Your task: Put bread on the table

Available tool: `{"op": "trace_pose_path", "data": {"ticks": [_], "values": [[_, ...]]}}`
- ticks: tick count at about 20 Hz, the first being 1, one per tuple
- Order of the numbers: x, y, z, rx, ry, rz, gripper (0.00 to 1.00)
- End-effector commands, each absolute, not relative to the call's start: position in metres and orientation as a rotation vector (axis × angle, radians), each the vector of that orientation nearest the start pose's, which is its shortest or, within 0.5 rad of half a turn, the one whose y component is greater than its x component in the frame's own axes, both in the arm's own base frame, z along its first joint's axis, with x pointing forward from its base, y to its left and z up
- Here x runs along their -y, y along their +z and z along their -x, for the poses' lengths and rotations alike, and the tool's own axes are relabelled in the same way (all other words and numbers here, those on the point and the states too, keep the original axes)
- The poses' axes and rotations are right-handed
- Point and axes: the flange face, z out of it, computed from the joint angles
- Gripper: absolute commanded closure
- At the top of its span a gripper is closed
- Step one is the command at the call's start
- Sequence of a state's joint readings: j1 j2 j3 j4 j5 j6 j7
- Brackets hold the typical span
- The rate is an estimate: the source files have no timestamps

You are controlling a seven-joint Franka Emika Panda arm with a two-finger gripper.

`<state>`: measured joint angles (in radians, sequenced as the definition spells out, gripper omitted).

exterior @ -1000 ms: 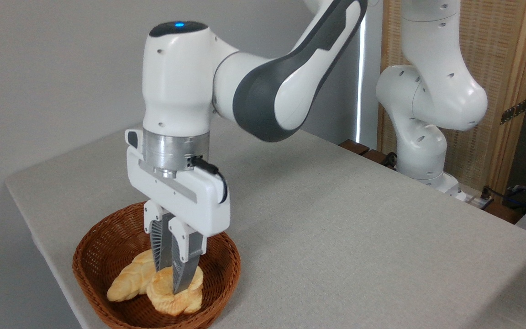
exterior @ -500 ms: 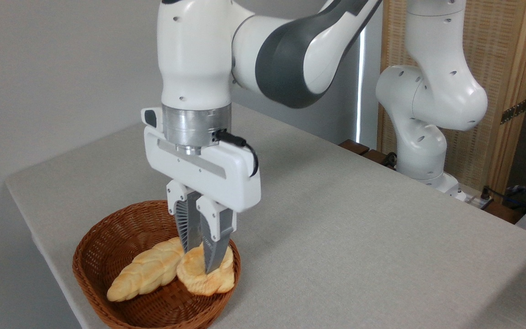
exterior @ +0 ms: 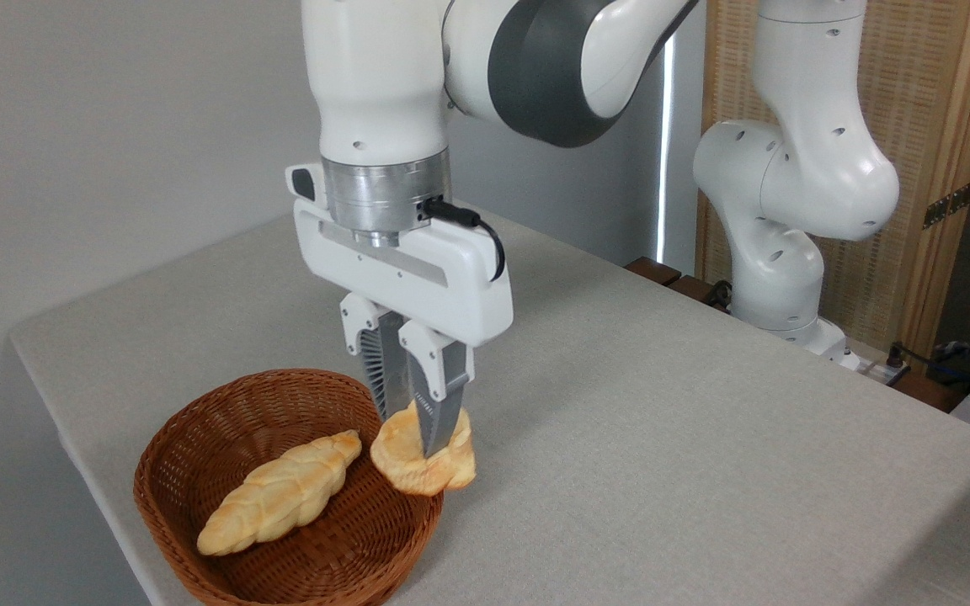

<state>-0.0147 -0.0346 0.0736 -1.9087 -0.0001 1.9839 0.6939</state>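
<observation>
While clamped in the claw [exterior: 418, 433], bread [exterior: 423, 459] hangs over the basket [exterior: 283, 539] rim.

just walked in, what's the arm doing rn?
The gripper is shut on the bread, a small round bun, and holds it in the air over the right rim of the wicker basket. A braided loaf lies in the basket. The bun has not yet been set on the grey table.
</observation>
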Motion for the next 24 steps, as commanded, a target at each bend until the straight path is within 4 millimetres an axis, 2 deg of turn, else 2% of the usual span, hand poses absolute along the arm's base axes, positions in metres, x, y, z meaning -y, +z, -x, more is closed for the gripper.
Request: {"op": "trace_pose_path", "data": {"ticks": [1, 3, 6, 7, 10, 11, 14, 15, 24], "values": [[-0.024, 0.514, -0.522, -1.011, -0.109, 2.973, 0.49], [-0.015, 0.509, -0.51, -1.041, -0.094, 2.97, 0.53], [-0.008, 0.505, -0.495, -1.063, -0.079, 2.969, 0.53], [-0.001, 0.503, -0.489, -1.087, -0.071, 2.966, 0.53], [0.027, 0.473, -0.469, -1.183, 0.045, 2.956, 0.52], [0.031, 0.464, -0.463, -1.199, 0.073, 2.955, 0.47], [0.041, 0.454, -0.458, -1.217, 0.11, 2.953, 0.04], [0.041, 0.453, -0.458, -1.219, 0.113, 2.953, 0.0], [0.041, 0.452, -0.458, -1.233, 0.113, 2.946, 0.0]]}}
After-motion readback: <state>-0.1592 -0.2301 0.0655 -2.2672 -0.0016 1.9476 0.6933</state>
